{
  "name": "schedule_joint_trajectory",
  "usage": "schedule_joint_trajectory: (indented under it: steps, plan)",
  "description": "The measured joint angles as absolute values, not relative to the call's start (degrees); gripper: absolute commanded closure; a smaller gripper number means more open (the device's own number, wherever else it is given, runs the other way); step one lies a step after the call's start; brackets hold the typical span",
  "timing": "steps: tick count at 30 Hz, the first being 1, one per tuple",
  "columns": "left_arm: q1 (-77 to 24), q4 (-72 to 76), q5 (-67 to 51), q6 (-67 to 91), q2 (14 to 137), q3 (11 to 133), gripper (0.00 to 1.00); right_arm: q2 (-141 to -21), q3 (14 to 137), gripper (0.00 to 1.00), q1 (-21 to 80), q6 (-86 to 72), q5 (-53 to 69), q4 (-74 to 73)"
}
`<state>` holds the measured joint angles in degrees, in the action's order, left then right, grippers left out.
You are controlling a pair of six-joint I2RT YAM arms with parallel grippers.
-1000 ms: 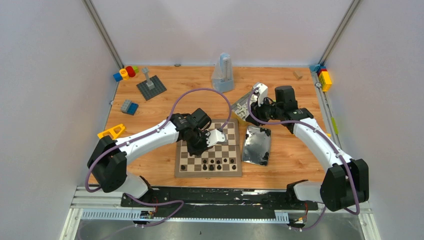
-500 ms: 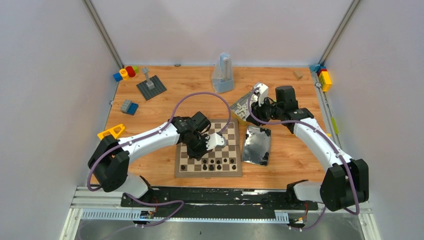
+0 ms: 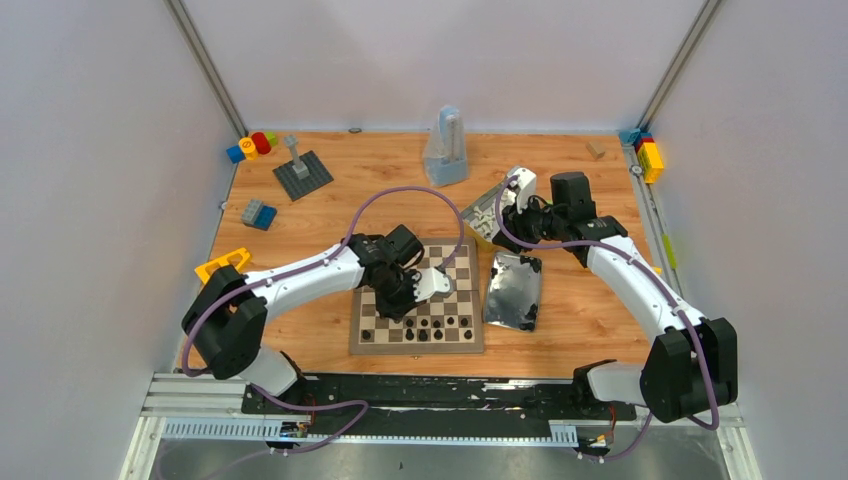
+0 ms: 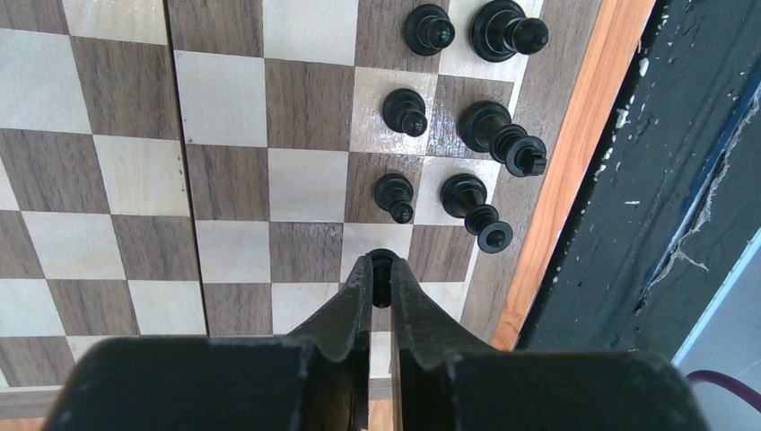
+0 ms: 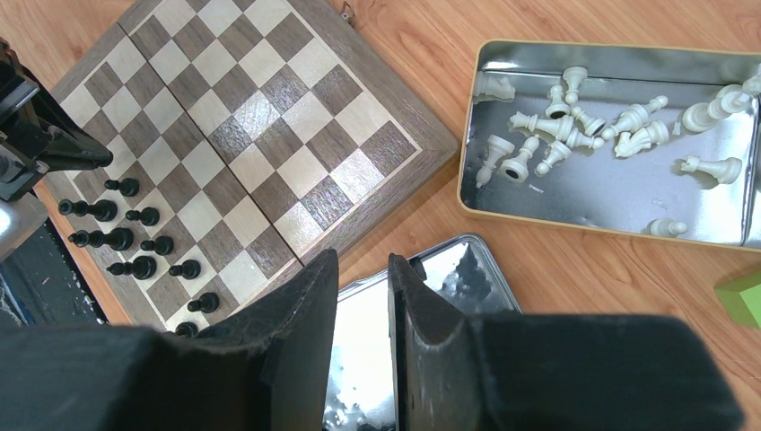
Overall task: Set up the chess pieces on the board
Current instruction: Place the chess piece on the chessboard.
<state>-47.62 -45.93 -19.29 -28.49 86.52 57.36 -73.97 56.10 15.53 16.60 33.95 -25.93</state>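
While the left pincer (image 4: 381, 271) clamps a black pawn (image 4: 383, 260) beside black pieces (image 4: 467, 192), the right pincer (image 5: 361, 262) sits slightly parted.

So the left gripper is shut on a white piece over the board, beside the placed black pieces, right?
Not quite. The left wrist view shows the left gripper shut on a black piece, not a white one, over the board, beside the placed black pieces.
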Motion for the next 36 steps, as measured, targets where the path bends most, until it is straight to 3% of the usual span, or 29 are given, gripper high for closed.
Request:
schedule_joint_trajectory:
  steps: [23,30,36]
  plan:
    - [-48.6,-45.3,-17.5,-27.9,88.4,56.5,0.82,-74.1,56.1,0.72,15.4,16.6,34.0,-26.1]
    - [-48.6,-45.2,-17.4,-27.4,88.4,56.5,0.73,-74.5,56.1,0.72,15.3,16.6,34.1,-26.2]
    - [-48.6,-45.1,-17.4,-27.2,88.4,56.5,0.57,-74.7,56.1,0.71,15.3,16.7,34.1,-26.6]
